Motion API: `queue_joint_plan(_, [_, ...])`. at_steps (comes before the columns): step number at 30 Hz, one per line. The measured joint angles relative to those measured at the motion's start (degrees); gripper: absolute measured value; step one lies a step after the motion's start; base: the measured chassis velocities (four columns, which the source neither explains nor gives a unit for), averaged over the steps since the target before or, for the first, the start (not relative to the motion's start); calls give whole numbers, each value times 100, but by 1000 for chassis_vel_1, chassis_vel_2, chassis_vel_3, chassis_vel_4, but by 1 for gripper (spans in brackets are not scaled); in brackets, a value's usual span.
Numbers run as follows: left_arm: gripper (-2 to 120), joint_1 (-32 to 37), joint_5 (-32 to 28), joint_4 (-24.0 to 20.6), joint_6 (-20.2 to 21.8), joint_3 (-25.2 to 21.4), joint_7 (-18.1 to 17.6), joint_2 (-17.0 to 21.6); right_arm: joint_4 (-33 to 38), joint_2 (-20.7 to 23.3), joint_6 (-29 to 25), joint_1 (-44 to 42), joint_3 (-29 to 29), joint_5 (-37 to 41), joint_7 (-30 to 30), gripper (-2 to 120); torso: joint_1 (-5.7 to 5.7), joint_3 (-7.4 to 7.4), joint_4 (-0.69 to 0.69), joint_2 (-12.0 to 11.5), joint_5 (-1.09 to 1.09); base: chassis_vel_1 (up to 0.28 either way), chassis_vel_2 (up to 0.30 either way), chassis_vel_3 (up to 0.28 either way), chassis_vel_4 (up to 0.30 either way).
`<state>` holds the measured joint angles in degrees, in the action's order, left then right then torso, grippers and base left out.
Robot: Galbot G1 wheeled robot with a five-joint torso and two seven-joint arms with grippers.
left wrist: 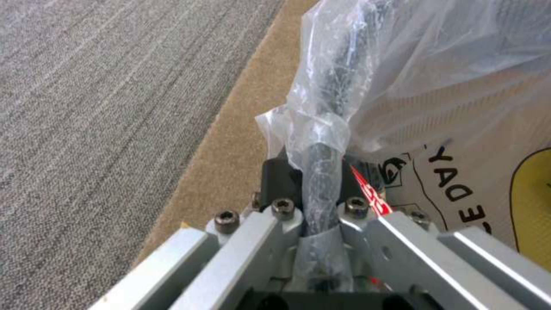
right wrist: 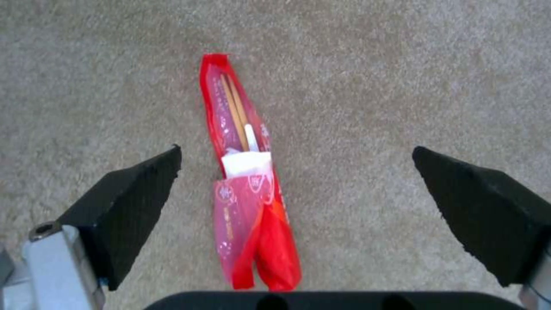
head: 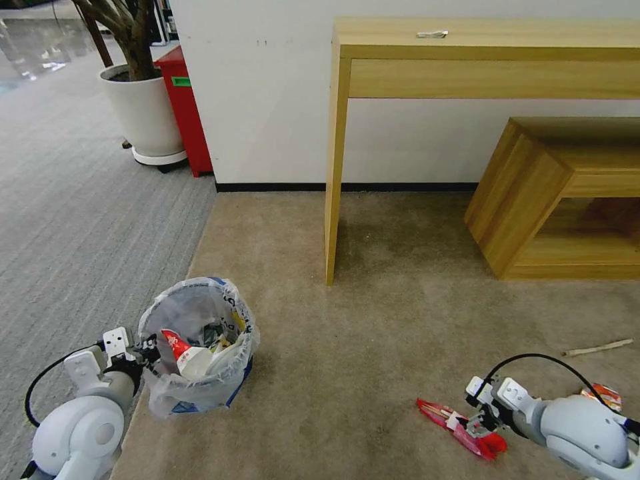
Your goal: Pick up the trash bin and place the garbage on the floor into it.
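The trash bin (head: 200, 347), round and lined with a crinkled clear bag with blue print, sits on the beige carpet at lower left with litter inside. My left gripper (head: 143, 350) is shut on its near-left rim; in the left wrist view the gripper (left wrist: 318, 172) pinches the bag-covered rim (left wrist: 321, 142). On the carpet at lower right lies a red chopstick wrapper (head: 460, 427), a piece of the garbage. My right gripper (head: 477, 419) hovers over it, open. In the right wrist view the wrapper (right wrist: 247, 185) lies between the spread fingers (right wrist: 132, 202). A wooden stick (head: 598, 347) and a red-yellow wrapper (head: 603, 395) lie further right.
A tall wooden console table (head: 331, 200) stands against the wall, with a low wooden shelf unit (head: 533, 200) under it at right. A white planter (head: 143, 113) and a red box (head: 183, 113) stand at back left. Grey carpet (head: 80, 220) borders the beige one on the left.
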<state>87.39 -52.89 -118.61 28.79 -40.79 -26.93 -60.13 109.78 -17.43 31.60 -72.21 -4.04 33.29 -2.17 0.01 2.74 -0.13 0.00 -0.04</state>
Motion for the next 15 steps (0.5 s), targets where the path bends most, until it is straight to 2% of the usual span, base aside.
queue_joint_plan(15, [0,-5,60,14,5,13,-4,-27,-332,-498,-275,44,37,-196,99,100,0,0,0,0,-1,0,0,0,0])
